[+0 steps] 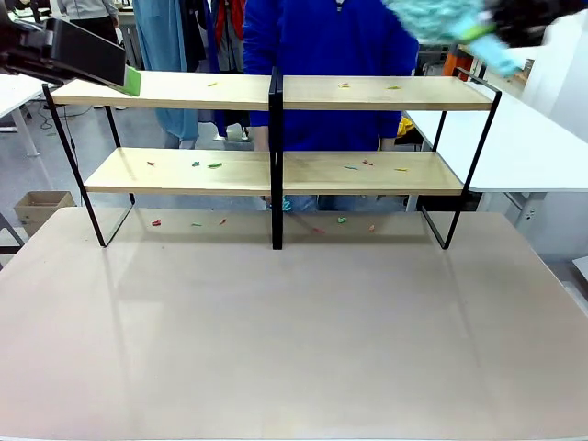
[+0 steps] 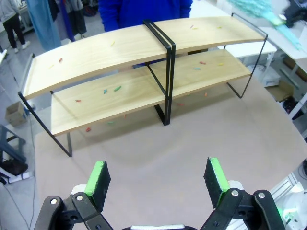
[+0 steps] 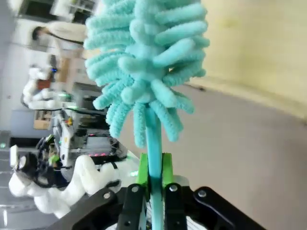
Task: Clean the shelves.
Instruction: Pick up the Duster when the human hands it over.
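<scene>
Your right jaws are clamped on the slim handle of the teal microfibre duster point(image 3: 148, 62), held high near the right end of the shelves point(image 1: 184, 90), which stand at the far side of the surface point(image 1: 294, 349), before the person in blue point(image 1: 322, 46). Press too hard and the duster may twist loose or shove the light rack. Quick sweeps could flick the coloured scraps point(image 1: 213, 165) toward the person. Your left jaws hang wide and empty, well short of the rack, so nothing steadies it.
</scene>
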You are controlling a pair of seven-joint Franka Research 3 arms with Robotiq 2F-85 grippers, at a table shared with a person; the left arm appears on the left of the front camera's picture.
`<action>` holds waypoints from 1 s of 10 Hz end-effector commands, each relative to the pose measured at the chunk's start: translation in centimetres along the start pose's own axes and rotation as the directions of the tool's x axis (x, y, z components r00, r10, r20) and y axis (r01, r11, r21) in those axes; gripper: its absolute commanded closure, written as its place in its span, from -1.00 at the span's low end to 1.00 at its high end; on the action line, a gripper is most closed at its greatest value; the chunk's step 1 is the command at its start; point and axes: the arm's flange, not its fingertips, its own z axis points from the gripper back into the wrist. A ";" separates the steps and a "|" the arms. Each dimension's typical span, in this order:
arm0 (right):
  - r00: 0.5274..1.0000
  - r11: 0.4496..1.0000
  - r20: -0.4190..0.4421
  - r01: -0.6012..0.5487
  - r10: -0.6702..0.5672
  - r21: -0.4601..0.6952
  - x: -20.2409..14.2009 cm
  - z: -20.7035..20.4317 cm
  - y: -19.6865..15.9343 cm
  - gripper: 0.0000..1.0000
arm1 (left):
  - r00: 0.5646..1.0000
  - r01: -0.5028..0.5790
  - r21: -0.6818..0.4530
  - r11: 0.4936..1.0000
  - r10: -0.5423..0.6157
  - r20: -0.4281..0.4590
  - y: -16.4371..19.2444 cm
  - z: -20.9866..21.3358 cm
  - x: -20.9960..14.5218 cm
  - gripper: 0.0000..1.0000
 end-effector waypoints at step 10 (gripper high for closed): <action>0.970 0.956 -0.218 0.044 -0.111 -0.291 -25.8 24.0 -2.9 1.00 | 1.000 0.011 0.002 1.000 -0.011 -0.002 0.2 0.0 0.0 -1.00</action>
